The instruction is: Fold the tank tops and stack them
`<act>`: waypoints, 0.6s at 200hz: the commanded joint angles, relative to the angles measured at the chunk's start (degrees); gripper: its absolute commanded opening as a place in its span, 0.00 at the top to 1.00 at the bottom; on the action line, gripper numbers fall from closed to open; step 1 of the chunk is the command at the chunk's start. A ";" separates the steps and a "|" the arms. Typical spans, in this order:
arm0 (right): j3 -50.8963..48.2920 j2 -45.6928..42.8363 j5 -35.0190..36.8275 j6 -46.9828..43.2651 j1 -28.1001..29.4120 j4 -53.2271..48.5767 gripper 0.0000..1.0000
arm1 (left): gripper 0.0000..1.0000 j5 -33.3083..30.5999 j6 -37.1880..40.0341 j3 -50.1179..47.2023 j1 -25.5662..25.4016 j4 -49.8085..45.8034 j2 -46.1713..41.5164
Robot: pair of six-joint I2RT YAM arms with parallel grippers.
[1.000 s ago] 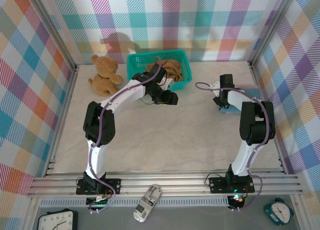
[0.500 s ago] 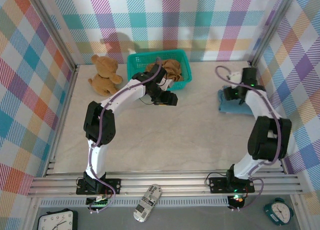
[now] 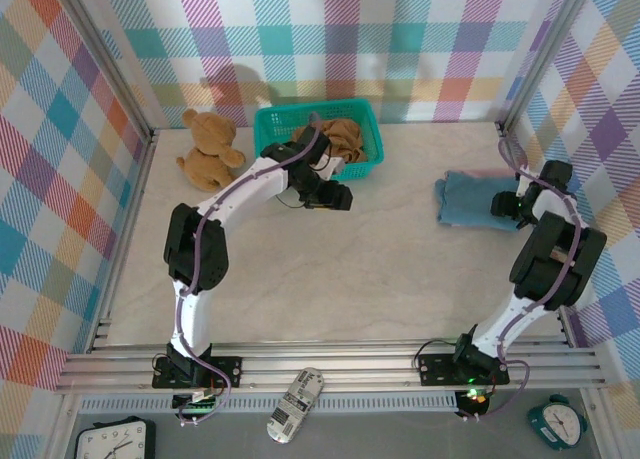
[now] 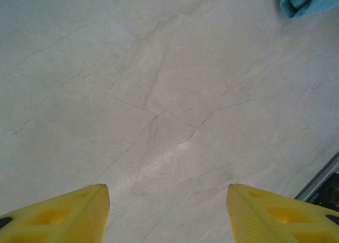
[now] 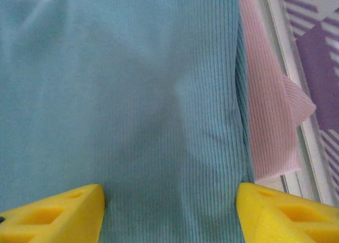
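Pale bench (image 3: 380,269), right edge: slate blue tank top (image 3: 470,199) folded atop pink one (image 5: 267,121) for stacking; right claw (image 5: 169,192) spread empty above; left claw (image 4: 168,192) likewise, near basket (image 3: 310,106) holding ochre top (image 3: 345,137).

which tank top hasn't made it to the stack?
The ochre brown top, crumpled in the teal basket. The blue top lies folded over the pink top.

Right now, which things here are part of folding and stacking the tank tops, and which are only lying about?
For the job: blue tank top, folded; pink tank top beneath it; ochre tank top, in the teal basket.
Just lying about: the teal basket itself; teddy bear; green alarm clock.
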 commanded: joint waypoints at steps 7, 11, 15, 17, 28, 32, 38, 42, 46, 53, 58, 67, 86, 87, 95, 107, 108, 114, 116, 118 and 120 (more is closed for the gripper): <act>4.53 3.73 -3.67 0.79 -0.98 0.56 0.32 | 0.39 -1.08 1.56 0.93 1.31 -2.76 -3.77; 5.06 4.60 -4.37 0.72 -1.11 0.19 0.33 | 0.40 -1.24 1.60 1.06 1.39 -2.90 -3.81; 5.69 5.37 -5.34 0.67 -1.29 -0.49 0.33 | 0.39 -1.43 1.68 1.36 1.44 -3.13 -3.81; 5.99 5.75 -5.86 0.56 -1.38 -0.76 0.33 | 0.40 -1.51 1.69 1.48 1.47 -3.21 -3.88; 7.21 7.33 -8.09 0.21 -1.88 -2.04 0.37 | 0.39 -1.86 1.93 1.94 1.73 -3.51 -4.11; 7.44 7.58 -8.85 0.08 -2.08 -2.32 0.39 | 0.39 -2.00 1.95 2.10 1.85 -3.52 -4.24; 7.76 7.76 -10.08 0.00 -2.17 -2.61 0.44 | 0.39 -2.27 1.95 2.34 1.99 -3.46 -4.49; 7.93 7.62 -10.61 -0.25 -2.34 -2.75 0.48 | 0.39 -2.53 2.02 2.47 2.13 -3.47 -4.58; 8.03 7.52 -10.77 -0.56 -2.27 -2.81 0.54 | 0.39 -2.78 2.08 2.70 2.25 -3.45 -4.67; 7.95 6.93 -10.21 -0.95 -2.27 -2.58 0.65 | 0.39 -3.27 2.44 3.09 2.53 -3.35 -4.84; 7.53 6.26 -9.19 -1.27 -2.31 -1.91 0.72 | 0.39 -3.73 2.71 3.45 2.76 -3.35 -4.94; 6.67 4.99 -7.08 -2.19 -2.23 -0.45 0.81 | 0.39 -4.42 3.20 4.02 3.26 -3.23 -5.04; 6.30 2.71 -2.60 -5.32 -2.01 0.36 0.87 | 0.39 -6.17 4.84 6.28 4.58 -3.25 -4.45; 6.26 2.45 -2.34 -5.53 -2.03 0.45 0.87 | 0.39 -6.27 4.98 6.45 4.66 -3.26 -4.35; 5.67 1.03 -0.97 -6.73 -1.87 1.56 0.88 | 0.38 -7.15 6.07 7.45 5.28 -3.05 -3.88; 4.77 -0.69 -0.50 -7.89 -1.76 2.95 0.88 | 0.38 -8.99 6.85 8.72 6.36 -1.95 -3.08; 4.74 -0.75 -0.50 -7.96 -1.77 3.02 0.88 | 0.38 -9.09 6.86 8.81 6.43 -1.81 -3.01; 4.52 -1.24 -0.35 -8.45 -1.73 3.50 0.88 | 0.38 -9.50 7.02 9.35 6.98 -1.16 -2.39; 4.36 -1.39 -0.29 -8.66 -1.71 3.65 0.88 | 0.38 -9.64 7.09 9.65 7.12 -1.09 -2.27; 4.25 -1.58 -0.27 -8.82 -1.61 3.88 0.88 | 0.38 -9.85 7.17 9.90 7.29 -0.87 -2.04; 4.02 -1.83 -0.25 -8.95 -1.50 4.20 0.88 | 0.38 -10.08 7.28 10.20 7.42 -0.82 -1.74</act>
